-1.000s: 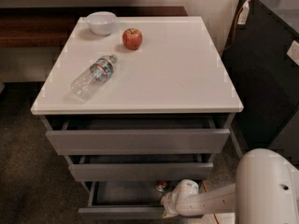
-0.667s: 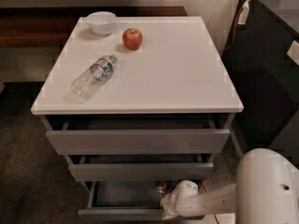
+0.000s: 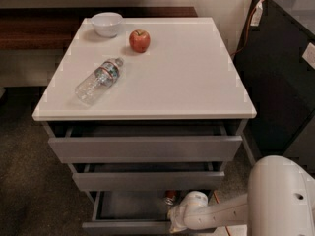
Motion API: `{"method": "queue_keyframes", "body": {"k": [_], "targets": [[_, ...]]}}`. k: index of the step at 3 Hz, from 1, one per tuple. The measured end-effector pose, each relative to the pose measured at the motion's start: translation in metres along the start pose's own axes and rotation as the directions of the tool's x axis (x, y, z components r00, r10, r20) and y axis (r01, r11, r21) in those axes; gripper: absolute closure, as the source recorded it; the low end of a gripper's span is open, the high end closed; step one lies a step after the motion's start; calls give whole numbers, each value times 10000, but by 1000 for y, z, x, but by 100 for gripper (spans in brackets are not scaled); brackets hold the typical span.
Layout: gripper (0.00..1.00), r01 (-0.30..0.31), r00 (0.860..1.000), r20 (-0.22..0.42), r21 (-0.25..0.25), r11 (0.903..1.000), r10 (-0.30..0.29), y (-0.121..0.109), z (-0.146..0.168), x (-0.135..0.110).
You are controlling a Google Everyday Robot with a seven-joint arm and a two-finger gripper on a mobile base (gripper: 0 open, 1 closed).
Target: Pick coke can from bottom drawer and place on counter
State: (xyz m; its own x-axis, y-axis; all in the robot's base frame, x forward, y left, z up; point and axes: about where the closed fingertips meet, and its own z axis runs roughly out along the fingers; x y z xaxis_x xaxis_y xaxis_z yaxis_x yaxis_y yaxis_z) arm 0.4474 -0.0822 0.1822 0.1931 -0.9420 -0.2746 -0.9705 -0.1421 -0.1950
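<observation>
Jaws sit low at the front edge of the open bottom drawer [image 3: 129, 225], at its right end. My white wrist [image 3: 191, 204] covers them, so wide or narrow: cannot tell. Coke can [image 3: 170, 197] lies just beyond and left of the jaws. Contact is unclear, since only a red sliver shows under the middle drawer [image 3: 147, 181]. Far above the jaws, the table [image 3: 197, 77] has bare room for the can, right of the bottle [image 3: 98, 80], apple [image 3: 139, 40] and bowl [image 3: 107, 23].
</observation>
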Motion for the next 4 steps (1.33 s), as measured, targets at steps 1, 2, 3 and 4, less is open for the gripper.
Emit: {"method": "queue_keyframes", "body": {"k": [1,2,3,4], "targets": [[82,3,10000,2,-5,10000,-3,0,0,0],[61,106,9999,62,-148,9998,-105,8,0,-4],[36,107,9999,63,-149,9998,-106,8,0,-3],[13,385,9989,274,-629,9973,-368,33,2,-18]]}}
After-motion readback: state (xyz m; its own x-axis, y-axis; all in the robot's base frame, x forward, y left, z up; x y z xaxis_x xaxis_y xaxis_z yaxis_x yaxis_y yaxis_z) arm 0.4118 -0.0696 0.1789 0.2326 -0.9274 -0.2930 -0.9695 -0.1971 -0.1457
